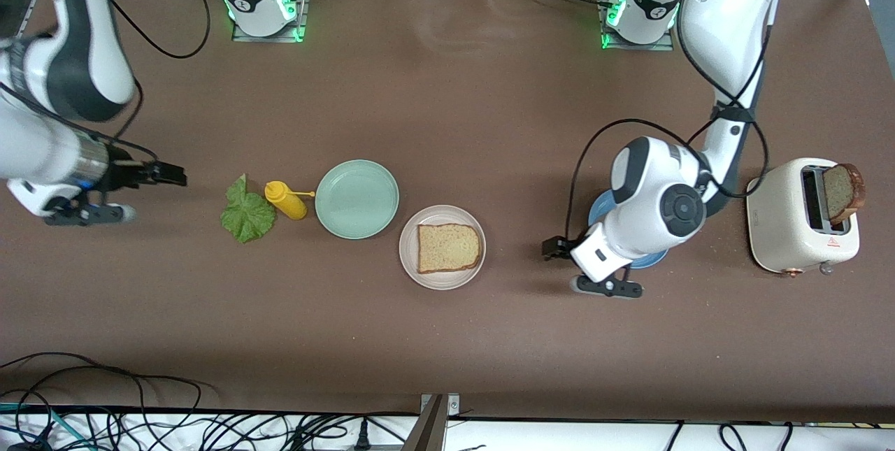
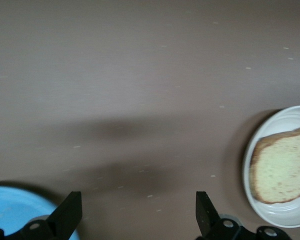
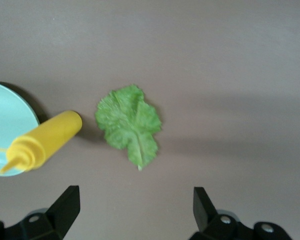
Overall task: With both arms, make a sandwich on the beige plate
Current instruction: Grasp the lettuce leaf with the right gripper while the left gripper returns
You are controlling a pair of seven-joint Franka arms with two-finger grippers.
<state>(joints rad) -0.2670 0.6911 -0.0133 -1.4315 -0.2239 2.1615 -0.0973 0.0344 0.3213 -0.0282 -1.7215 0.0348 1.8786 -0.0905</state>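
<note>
Nearest to the front camera of all the table's things, I see the beige plate (image 1: 442, 280) with one bread slice (image 1: 449, 247) lying flat on it; no leaf and no second slice are on it yet. I take this plate as my landmark. Toward the left arm's end of the table from the plate, my left gripper (image 1: 559, 266) hangs over bare table between the plate and a blue plate (image 1: 598, 210), which the arm mostly covers. Its fingers (image 2: 70, 214) stand wide apart and hold nothing; its wrist view shows the beige plate's rim and the bread. Just beside the beige plate, slightly farther from the front camera and toward the right arm's end, sits a mint-green plate (image 1: 356, 198). A yellow squeeze bottle (image 1: 285, 199) lies on its side next to that, its nozzle over the green rim, and the lettuce leaf (image 1: 245, 214) lies flat beside the bottle. My right gripper (image 1: 150, 189) hovers over bare table past the leaf, fingers (image 3: 67, 207) spread, empty. Well apart from the beige plate, at the left arm's end, a cream toaster (image 1: 802, 217) holds the second bread slice (image 1: 844, 191) upright in its slot.
</note>
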